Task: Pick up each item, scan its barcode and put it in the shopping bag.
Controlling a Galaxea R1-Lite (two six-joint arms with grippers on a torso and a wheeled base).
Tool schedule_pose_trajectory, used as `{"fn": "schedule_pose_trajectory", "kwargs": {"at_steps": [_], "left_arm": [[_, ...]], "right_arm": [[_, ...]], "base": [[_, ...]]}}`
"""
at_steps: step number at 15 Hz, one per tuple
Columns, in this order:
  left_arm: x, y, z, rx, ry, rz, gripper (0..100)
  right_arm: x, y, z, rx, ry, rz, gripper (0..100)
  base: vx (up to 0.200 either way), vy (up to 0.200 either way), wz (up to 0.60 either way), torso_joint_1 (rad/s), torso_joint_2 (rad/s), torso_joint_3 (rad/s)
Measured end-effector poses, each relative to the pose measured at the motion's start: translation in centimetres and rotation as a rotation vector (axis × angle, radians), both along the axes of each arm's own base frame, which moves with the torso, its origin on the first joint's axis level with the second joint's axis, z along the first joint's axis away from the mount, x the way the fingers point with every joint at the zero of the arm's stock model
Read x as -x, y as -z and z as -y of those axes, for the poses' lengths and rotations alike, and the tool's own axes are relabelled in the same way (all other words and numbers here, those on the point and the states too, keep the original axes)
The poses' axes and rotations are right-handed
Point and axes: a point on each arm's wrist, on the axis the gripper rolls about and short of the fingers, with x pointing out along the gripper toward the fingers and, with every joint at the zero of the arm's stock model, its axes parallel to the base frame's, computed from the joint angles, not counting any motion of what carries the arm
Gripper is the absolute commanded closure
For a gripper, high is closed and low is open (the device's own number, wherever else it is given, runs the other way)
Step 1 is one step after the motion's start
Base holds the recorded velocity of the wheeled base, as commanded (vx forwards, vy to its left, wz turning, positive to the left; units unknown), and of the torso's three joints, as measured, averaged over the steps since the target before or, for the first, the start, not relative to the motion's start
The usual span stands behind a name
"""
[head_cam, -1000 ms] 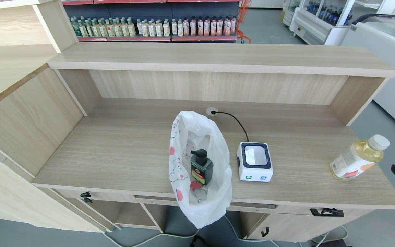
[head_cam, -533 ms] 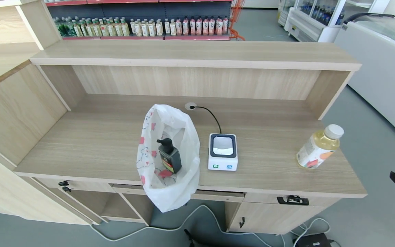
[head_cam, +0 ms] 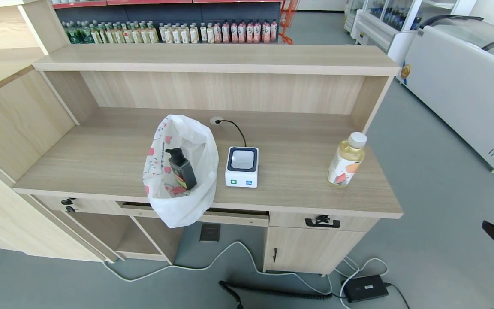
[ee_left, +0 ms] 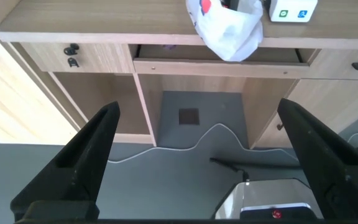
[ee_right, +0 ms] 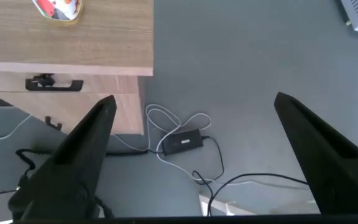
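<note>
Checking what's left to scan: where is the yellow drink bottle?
In the head view the drink bottle stands upright at the right end of the counter, right of the scanner.

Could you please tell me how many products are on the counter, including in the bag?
2. A black pump bottle sits inside the shopping bag; a yellow drink bottle stands upright near the right end of the counter. The bag may hide others.
</note>
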Motion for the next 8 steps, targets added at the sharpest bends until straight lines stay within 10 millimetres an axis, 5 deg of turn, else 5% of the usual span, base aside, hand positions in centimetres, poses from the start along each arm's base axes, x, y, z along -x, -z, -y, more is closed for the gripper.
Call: {"fn": "schedule_pose_trajectory", "kwargs": {"at_steps": [3, 8], "left_arm": [[0.0, 0.0, 0.0, -0.003, 0.0, 0.001, 0], [0.0, 0.0, 0.0, -0.004, 0.0, 0.001, 0]], "right_arm": [[-2.0, -1.3, -0.1, -0.065, -0.045, 0.032, 0], [-3.0, -2.1, -2.3, -0.138, -0.188, 0.054, 0]], "base": [[0.0, 0.0, 0.0, 0.0, 0.0, 0.0], [0.16, 0.0, 0.0, -0.002, 0.0, 0.003]]}}
